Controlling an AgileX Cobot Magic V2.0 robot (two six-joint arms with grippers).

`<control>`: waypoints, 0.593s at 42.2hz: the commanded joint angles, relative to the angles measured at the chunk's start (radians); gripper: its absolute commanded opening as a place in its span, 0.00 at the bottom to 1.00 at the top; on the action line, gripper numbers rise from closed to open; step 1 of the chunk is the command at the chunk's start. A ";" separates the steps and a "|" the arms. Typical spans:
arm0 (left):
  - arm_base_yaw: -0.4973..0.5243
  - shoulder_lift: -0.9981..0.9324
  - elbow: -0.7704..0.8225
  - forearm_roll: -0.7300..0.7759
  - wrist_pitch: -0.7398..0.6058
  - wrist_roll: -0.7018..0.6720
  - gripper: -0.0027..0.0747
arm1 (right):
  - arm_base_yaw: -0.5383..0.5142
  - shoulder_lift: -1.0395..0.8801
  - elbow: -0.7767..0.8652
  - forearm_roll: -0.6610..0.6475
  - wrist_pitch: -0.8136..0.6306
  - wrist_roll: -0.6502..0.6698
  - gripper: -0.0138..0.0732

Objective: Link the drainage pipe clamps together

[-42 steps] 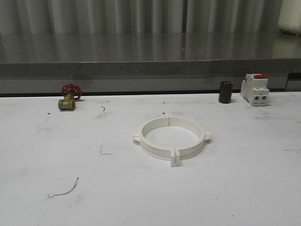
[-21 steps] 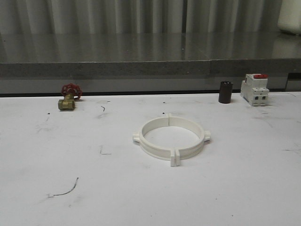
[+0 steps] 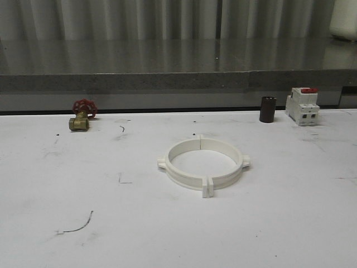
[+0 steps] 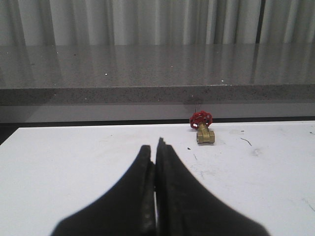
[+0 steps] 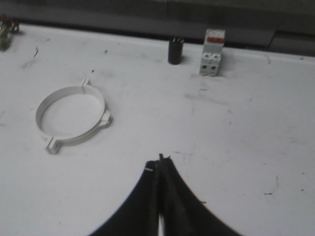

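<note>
The drainage pipe clamps (image 3: 201,163) lay flat on the white table (image 3: 290,223), near its middle, the two white halves meeting as one ring. One joint faced the table's far edge, the other faced the near edge, where a pair of tabs stuck out side by side. Small lugs jutted at the ring's left and right sides.

Along the far edge sat a brass valve with a red handwheel (image 3: 81,115) toward the left corner. Toward the right corner stood a dark cylinder (image 3: 268,109) and just beside it a white-and-red breaker block (image 3: 302,105).

The left tool (image 4: 156,147) hung over bare table with its fingers pressed together, nothing between them, the valve beyond it near the far edge. The right tool (image 5: 160,160) was likewise pinched closed and empty, held above the table well apart from the ring.
</note>
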 commanded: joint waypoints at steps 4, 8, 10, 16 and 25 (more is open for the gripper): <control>0.000 -0.010 0.023 0.000 -0.089 -0.013 0.01 | -0.114 -0.168 0.145 -0.008 -0.240 -0.014 0.08; 0.000 -0.010 0.023 0.000 -0.089 -0.013 0.01 | -0.166 -0.269 0.266 -0.009 -0.356 -0.014 0.08; 0.000 -0.010 0.023 0.000 -0.089 -0.013 0.01 | -0.187 -0.339 0.348 -0.009 -0.428 -0.014 0.08; 0.000 -0.010 0.023 0.000 -0.089 -0.013 0.01 | -0.189 -0.452 0.496 -0.009 -0.540 -0.014 0.08; 0.000 -0.008 0.023 0.000 -0.089 -0.013 0.01 | -0.185 -0.485 0.582 0.005 -0.633 -0.014 0.08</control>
